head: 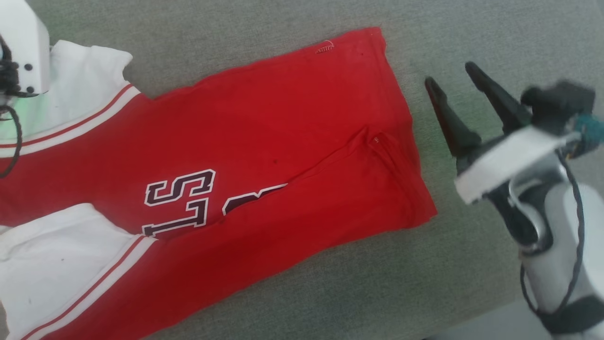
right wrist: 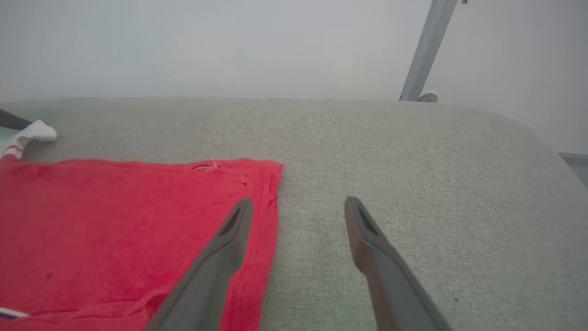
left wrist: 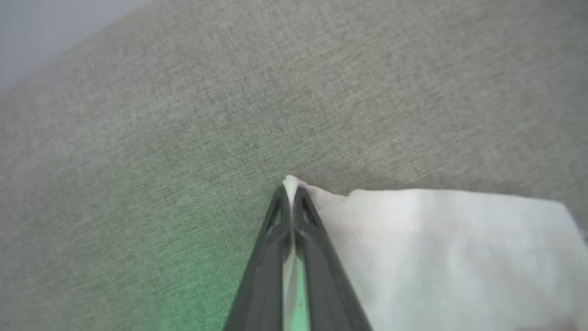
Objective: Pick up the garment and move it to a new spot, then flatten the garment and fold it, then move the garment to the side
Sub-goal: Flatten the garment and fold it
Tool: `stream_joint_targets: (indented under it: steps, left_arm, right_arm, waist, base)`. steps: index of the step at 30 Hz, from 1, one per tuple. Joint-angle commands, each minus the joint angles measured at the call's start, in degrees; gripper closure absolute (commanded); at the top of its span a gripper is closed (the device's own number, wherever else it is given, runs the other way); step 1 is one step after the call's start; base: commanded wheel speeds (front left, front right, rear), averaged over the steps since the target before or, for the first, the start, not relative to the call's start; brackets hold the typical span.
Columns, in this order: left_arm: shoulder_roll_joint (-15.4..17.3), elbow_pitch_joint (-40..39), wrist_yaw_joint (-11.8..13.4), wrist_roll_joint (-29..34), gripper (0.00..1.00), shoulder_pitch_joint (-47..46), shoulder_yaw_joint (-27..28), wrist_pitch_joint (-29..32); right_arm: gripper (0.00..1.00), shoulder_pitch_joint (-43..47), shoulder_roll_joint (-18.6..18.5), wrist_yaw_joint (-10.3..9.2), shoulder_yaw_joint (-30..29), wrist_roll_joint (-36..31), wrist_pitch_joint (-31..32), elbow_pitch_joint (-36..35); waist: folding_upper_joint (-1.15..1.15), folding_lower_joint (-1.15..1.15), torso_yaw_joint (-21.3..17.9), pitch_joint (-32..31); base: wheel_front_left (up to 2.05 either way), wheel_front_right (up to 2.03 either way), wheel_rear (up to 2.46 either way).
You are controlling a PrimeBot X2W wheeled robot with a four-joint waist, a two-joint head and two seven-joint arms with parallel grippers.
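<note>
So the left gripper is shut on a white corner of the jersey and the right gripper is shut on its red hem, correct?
Not quite. The right gripper is open, jaws spread beside the red hem of the jersey and gripping nothing; the right wrist view shows it. The left gripper is indeed shut on a white corner.

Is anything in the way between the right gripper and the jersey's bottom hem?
Nothing visible. The right gripper is open beside the hem of the jersey, and in the head view only a strip of bare grey cushion lies between them.
</note>
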Motion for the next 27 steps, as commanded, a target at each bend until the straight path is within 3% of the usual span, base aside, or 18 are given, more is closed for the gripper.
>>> stream_joint_targets:
  steps: [1,10,17,23,24,25,27]
  left_arm:
    - [-0.37,2.36,-0.11,0.16,1.0,3.0,-1.48,1.51]
    - [-4.47,4.76,-1.9,0.95,1.0,-0.33,-2.15,-0.41]
    - [-6.59,6.69,-3.06,1.38,1.0,-2.54,-2.69,-2.03]
    - [-7.87,8.26,-3.56,1.32,1.0,-3.79,-2.64,-3.81]
    - [-8.1,8.5,-3.65,1.31,1.0,-3.89,-2.62,-4.18]
    - [-8.36,8.7,-3.68,1.27,1.0,-4.06,-2.61,-4.48]
    - [-9.05,9.18,-3.79,1.19,1.0,-4.35,-2.57,-5.01]
  right_arm:
    - [0.0,-1.47,-0.07,0.0,0.64,0.77,1.08,0.47]
    - [0.0,-17.19,-3.1,0.0,8.12,7.23,17.17,9.5]
    - [0.0,-26.82,-3.15,0.0,14.45,10.61,27.74,21.22]
    - [0.0,-30.85,-2.23,0.01,19.59,13.0,33.05,29.14]
    - [0.58,-31.32,-2.18,0.01,20.36,13.38,33.91,30.15]
    - [1.0,-31.51,-2.17,0.01,21.25,14.1,34.63,30.89]
    - [1.0,-32.11,-3.01,0.01,22.28,14.77,35.01,31.93]
  waist:
    - [0.0,0.0,0.2,0.19]
    - [0.0,0.0,2.83,1.56]
    - [0.0,0.0,4.8,2.26]
    - [0.0,0.0,5.82,2.5]
    - [0.0,0.0,6.0,2.47]
    - [0.0,0.0,6.24,2.4]
    - [0.0,0.0,6.85,2.15]
  base:
    - [0.0,0.0,0.0]
    - [0.0,0.0,0.0]
    - [0.0,0.0,0.0]
    - [0.0,0.0,0.0]
    - [0.0,0.0,0.0]
    - [0.0,0.0,0.0]
    - [0.0,0.0,0.0]
